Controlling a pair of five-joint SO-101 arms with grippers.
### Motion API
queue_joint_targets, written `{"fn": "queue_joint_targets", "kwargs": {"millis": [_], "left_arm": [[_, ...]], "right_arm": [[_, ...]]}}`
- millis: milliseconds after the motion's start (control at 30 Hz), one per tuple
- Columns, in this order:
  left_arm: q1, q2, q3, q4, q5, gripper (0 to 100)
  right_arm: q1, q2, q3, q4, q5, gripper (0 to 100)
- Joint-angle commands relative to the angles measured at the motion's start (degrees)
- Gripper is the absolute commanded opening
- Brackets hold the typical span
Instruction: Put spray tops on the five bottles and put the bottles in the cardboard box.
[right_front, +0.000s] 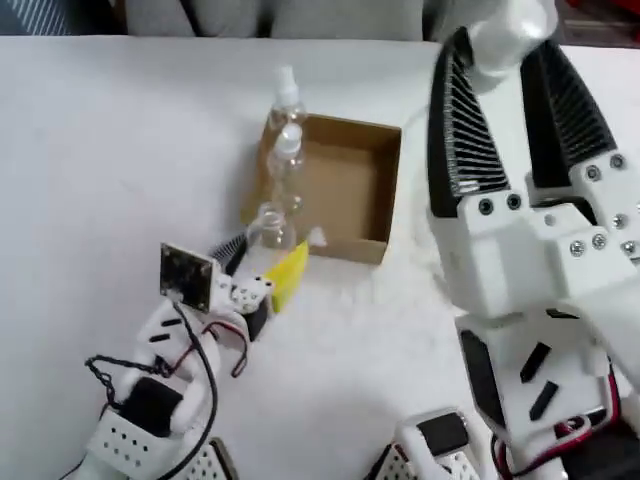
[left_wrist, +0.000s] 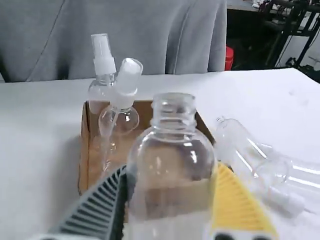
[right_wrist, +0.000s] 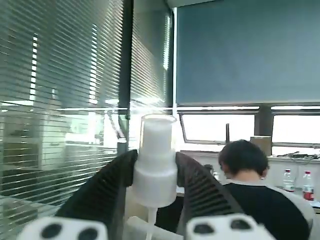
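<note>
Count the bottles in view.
5. Uncapped bottle in the left gripper; two capped bottles at the cardboard box wall; two more bottles seemingly lying on the table. Others may be hidden.

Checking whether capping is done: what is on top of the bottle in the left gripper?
Nothing: the bottle in the left gripper has a bare, open threaded neck. The right gripper holds a spray top. The bottle's lower part is covered by the fingers.

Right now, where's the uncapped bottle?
The uncapped bottle stands upright in the left gripper, at the near-left corner of the cardboard box in the high view.
</note>
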Motion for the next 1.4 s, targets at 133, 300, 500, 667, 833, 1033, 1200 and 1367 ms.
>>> {"fn": "queue_joint_targets", "kwargs": {"millis": [133, 300, 500, 667, 833, 1033, 1200, 1367], "left_arm": [[1.63, -10.07, 3.96, -1.85, 0.70, 8], [1.63, -9.98, 3.96, -2.02, 0.70, 8], [1.63, -9.98, 4.04, -1.85, 0.62, 8], [1.63, -9.98, 4.13, -1.67, 0.62, 8], [1.63, -9.89, 5.98, -3.25, -2.64, 8], [1.63, -9.89, 5.98, -3.25, -4.31, 8], [1.63, -9.89, 5.98, -3.16, -4.48, 8], [1.63, -9.89, 5.98, -3.16, -4.48, 8]], "right_arm": [[-6.73, 1.54, -3.78, 8.48, -12.13, 1.5], [-6.73, 0.84, 0.00, 10.42, -16.35, 1.5], [-6.73, -2.24, 14.42, -0.92, -16.35, 1.5], [-6.73, -3.56, 23.91, -9.10, -16.26, 1.5], [-6.81, -2.51, 27.78, -12.62, -16.26, 1.5], [-6.81, -1.63, 32.62, -17.36, -16.26, 1.5], [-6.81, -1.54, 35.78, -19.82, -16.26, 1.5], [-8.84, -1.89, 36.75, -19.65, -16.26, 1.5]]}}
